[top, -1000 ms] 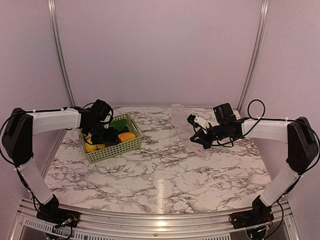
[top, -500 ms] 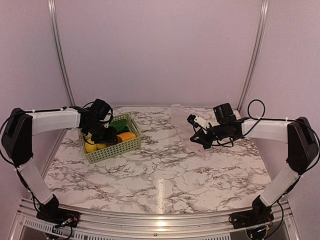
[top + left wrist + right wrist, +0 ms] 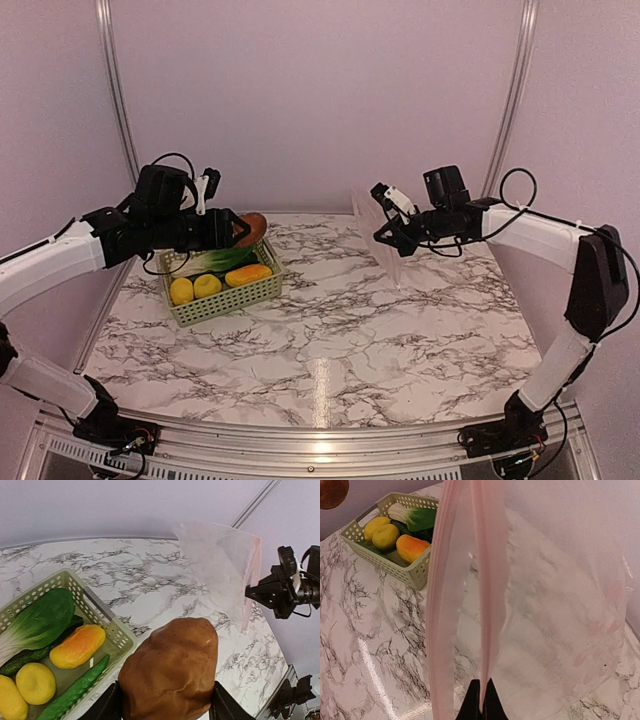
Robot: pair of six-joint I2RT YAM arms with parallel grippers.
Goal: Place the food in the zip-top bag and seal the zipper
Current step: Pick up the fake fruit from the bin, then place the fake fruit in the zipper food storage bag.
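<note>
My left gripper [image 3: 238, 232] is shut on the brown kiwi-like piece [image 3: 251, 227] and holds it in the air above the basket's far right corner; the piece fills the lower middle of the left wrist view [image 3: 172, 670]. The light green basket [image 3: 222, 297] holds bok choy [image 3: 37, 620], cucumber [image 3: 75, 690], an orange-yellow fruit [image 3: 77, 645] and two lemons [image 3: 35, 682]. My right gripper [image 3: 384, 234] is shut on one lip of the zipper [image 3: 490, 605] and holds the zip-top bag [image 3: 392, 262] hanging upright above the table. The other lip [image 3: 437, 630] hangs apart, so the mouth gapes.
The basket [image 3: 415, 572] stands at the table's back left, near the left wall rail [image 3: 120, 110]. The marble table [image 3: 330, 340] stretches between the arms. The right arm [image 3: 295, 585] and the bag [image 3: 220, 565] show in the left wrist view.
My left gripper rose out of the basket with the brown piece and moved right. My right gripper lifted the bag off the table so it hangs upright.
</note>
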